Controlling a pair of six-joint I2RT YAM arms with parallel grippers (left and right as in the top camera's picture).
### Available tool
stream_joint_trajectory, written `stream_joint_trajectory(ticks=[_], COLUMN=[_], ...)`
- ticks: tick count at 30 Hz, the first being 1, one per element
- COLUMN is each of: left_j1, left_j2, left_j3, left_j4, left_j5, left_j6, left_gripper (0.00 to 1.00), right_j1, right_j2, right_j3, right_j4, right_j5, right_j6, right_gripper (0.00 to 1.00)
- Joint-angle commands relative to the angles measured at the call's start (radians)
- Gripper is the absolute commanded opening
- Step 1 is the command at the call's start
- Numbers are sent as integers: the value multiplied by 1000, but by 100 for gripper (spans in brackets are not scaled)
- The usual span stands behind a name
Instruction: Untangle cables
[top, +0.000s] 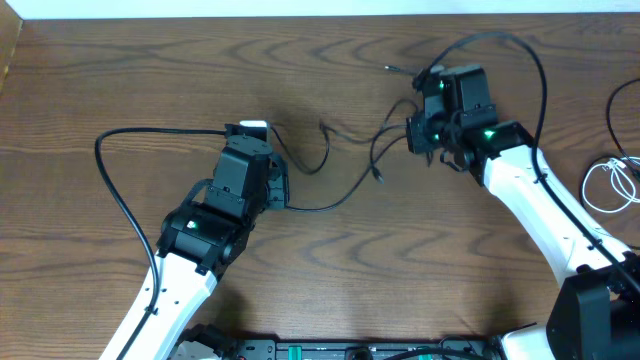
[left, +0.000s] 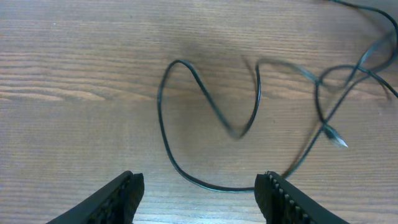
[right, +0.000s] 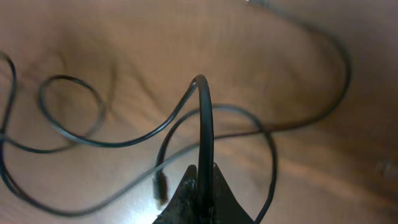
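Pinching blurred black cable (right: 209, 124), right hand (right: 200, 180)

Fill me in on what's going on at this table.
This is a cable-untangling job on a wooden table. The right gripper is shut on a black cable, pinching a loop of it up off the wood. The left gripper is open and holds nothing; more black loops lie on the wood below it. A white cable lies coiled apart near the right edge.
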Motion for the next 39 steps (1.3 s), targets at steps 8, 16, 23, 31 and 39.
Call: stream_joint_trajectory(ticks=[8, 16, 23, 31, 39], left_j1=[6, 6, 6, 6, 6], left_j2=[21, 21, 21, 21, 21], left_j3=[11, 11, 11, 11, 11], left_j4=[-3, -24, -41, -42, -41], left_j5=[-9, -9, -9, 1, 47], left_j6=[-6, -6, -6, -6, -6], left_gripper=[63, 63, 63, 63, 63], right_j1=[90, 177, 179, 180, 198], right_j2=[19, 169, 242, 280, 329], right_j3=[-16, -16, -16, -16, -16], right_j4=[0, 15, 60, 66, 100], right_j5=[-3, 119, 188, 213, 210], right_j6=[125, 199, 257, 581, 927], right_gripper=[16, 32, 52, 54, 57])
